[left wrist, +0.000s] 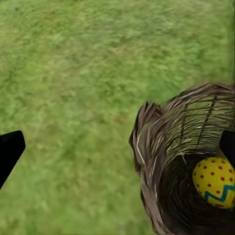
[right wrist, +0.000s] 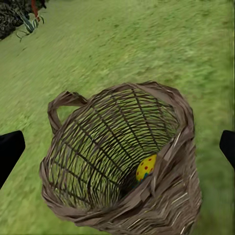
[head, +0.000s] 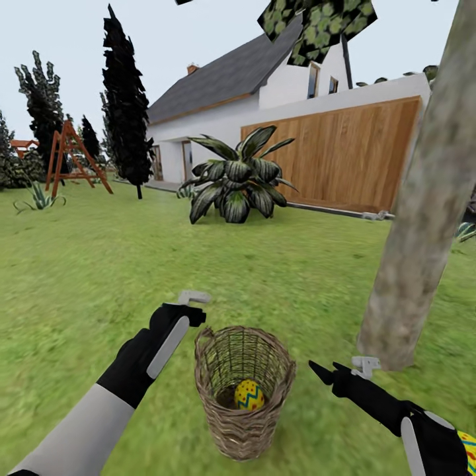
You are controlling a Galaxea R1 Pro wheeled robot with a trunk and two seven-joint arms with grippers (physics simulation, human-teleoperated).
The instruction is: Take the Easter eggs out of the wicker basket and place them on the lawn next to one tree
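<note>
The wicker basket [head: 243,396] stands upright on the lawn [head: 99,264] between my two arms. One yellow Easter egg [head: 249,395] with red dots and a blue zigzag lies at its bottom, also visible as the egg [left wrist: 214,182] and the egg [right wrist: 146,168] in the wrist views. Another egg [head: 468,449] peeks out at the lower right corner beside my right arm. My left gripper [head: 188,311] hovers open just left of the basket rim. The right gripper [head: 327,371] is open, right of the basket. The tree trunk [head: 423,218] rises close on the right.
A large broad-leaved plant [head: 235,178] grows mid-lawn ahead. Behind it stands a white house with a wooden wall [head: 337,155]. A dark conifer [head: 125,99] and a wooden swing frame [head: 73,158] are far left. Open grass stretches left and ahead.
</note>
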